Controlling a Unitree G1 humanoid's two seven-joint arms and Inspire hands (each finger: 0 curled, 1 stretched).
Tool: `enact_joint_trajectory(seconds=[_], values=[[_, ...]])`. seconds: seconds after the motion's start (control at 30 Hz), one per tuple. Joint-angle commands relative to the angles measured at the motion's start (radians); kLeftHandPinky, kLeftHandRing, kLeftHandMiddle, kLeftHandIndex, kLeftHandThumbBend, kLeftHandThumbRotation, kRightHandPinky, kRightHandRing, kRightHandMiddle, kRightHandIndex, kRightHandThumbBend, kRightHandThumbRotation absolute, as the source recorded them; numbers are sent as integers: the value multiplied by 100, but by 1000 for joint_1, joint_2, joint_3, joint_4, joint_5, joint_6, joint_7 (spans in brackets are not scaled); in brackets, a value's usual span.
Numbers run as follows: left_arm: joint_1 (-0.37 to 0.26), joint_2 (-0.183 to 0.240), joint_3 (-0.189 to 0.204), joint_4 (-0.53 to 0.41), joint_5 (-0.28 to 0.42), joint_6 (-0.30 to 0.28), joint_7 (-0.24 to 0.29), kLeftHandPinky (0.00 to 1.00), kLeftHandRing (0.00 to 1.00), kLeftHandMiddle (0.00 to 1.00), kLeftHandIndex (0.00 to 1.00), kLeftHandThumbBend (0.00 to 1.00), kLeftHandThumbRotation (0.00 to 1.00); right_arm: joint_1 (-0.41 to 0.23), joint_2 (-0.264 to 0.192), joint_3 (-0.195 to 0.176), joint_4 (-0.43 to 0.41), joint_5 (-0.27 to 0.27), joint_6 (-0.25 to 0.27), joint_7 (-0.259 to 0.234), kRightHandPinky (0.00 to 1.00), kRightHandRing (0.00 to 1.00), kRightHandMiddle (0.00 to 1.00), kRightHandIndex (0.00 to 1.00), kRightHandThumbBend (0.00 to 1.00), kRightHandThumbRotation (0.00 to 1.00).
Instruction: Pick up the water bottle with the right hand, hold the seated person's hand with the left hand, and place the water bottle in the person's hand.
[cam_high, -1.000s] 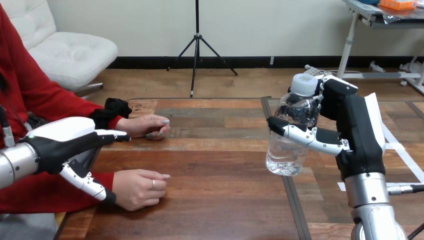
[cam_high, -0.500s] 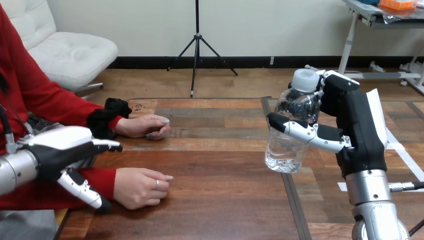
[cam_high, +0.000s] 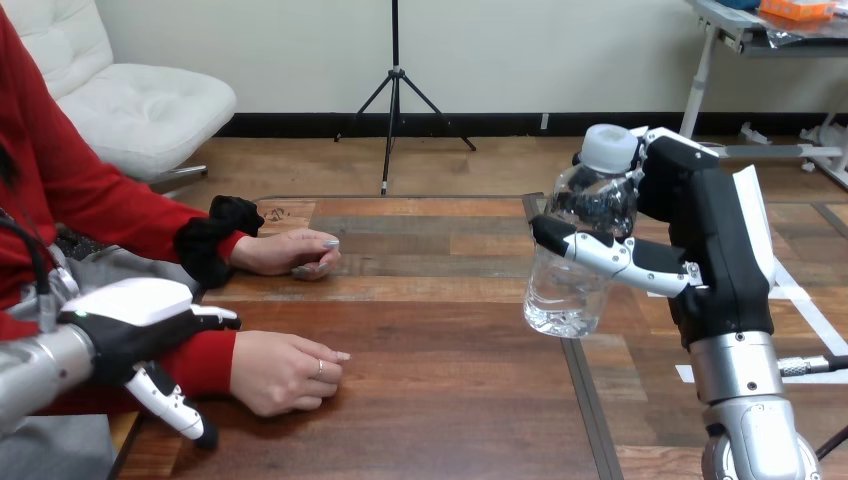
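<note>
Clerk: Lowered since a second ago: item one, left hand (cam_high: 135, 325), now nearer the table's front edge, over the red sleeve (cam_high: 205, 360) just behind the person's near hand (cam_high: 285, 372). Fingers straight and together, thumb splayed downward; nothing gripped.

Auditor: Touching the wrist?

Clerk: Cannot tell. Not wrapped round it, at any rate.

Auditor: Item two?

Clerk: One water bottle (cam_high: 580, 250), drifted slightly left, roughly upright, held clear above the table (cam_high: 450, 400) on its right half. The right hand (cam_high: 705, 250) is clamped on it, thumb across the front, fingers behind.

Auditor: Farther back?

Clerk: Entry three, the person's far hand (cam_high: 290, 252), resting on the wood, well apart from the bottle.

Auditor: Step in hand?

Clerk: Pick-up looks done; taking the person's hand is under way. Next, by my reckoning: close the left fingers round that near hand, get its palm turned up, then carry the bottle across.
</note>
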Motion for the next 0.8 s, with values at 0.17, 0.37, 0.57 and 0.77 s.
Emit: enact_joint_trajectory(seconds=[0.17,0.37,0.57,0.77], values=[[-119,-25,-62,19,65,66,119,80,82,84,86,100,36,-70,11,2,-101,0,9,-3,28,34,49,48,78,0],[-130,-44,-92,49,97,107,180,79,81,83,85,100,35,-69,16,3,-124,1,19,-1,28,34,49,48,77,0],[-133,-66,-105,75,98,148,223,77,79,82,83,100,32,-67,20,3,-146,-12,33,-6,28,33,49,48,77,0],[-129,-83,-113,88,94,176,256,74,76,80,81,100,26,-68,20,3,-150,-14,29,-1,28,33,49,48,77,0]])
